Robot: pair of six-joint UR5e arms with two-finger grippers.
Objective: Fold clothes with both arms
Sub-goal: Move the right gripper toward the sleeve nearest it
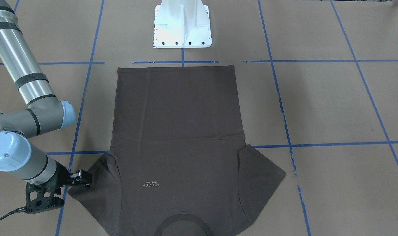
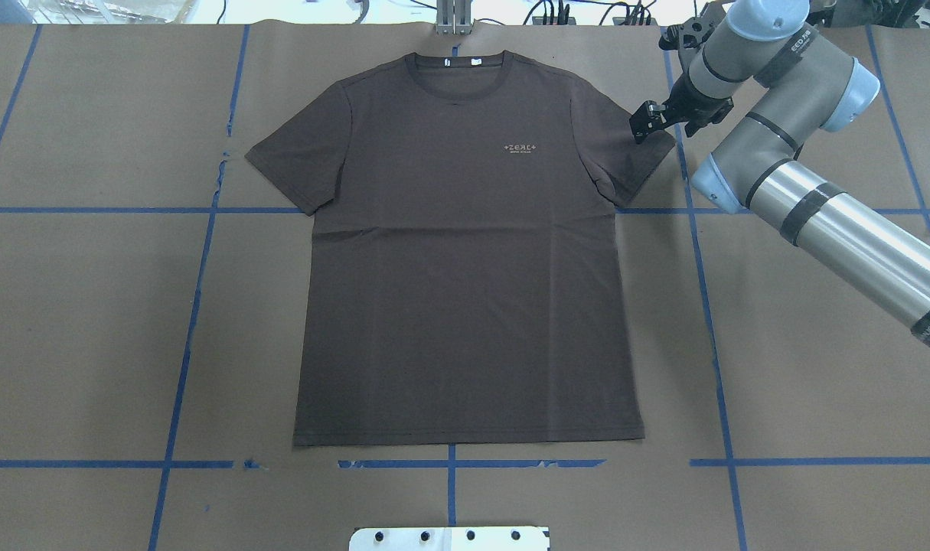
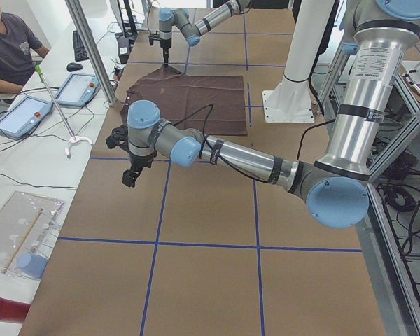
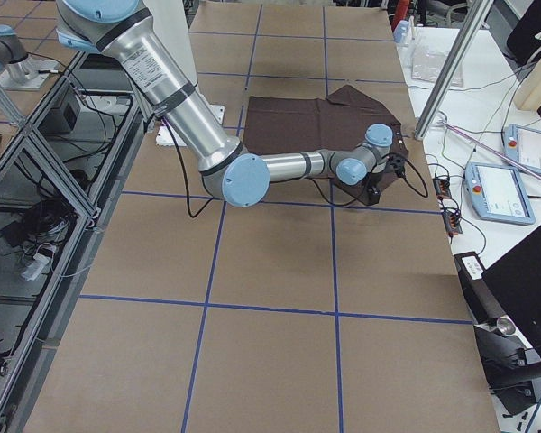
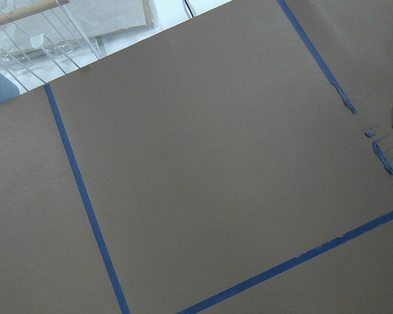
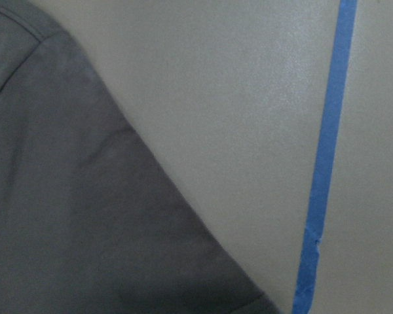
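— Where is the T-shirt (image 2: pixel 465 268) lying?
— It is lying flat on the brown table (image 2: pixel 89 321), chest up, sleeves spread, collar pointing away from the robot's base.
— And the arms?
— The right arm (image 2: pixel 840 222) is reaching to the sleeve on its side. The left arm (image 3: pixel 245 159) is hanging over bare table, well apart from the shirt.
— The claws?
— The right claw (image 2: pixel 639 128) is sitting at that sleeve's edge and the left claw (image 3: pixel 129 178) is pointing down. Neither is showing its finger gap clearly, or any hold.

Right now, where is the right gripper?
Overhead view, upper right: the right gripper is at the outer edge of a T-shirt sleeve, beside a blue tape line.
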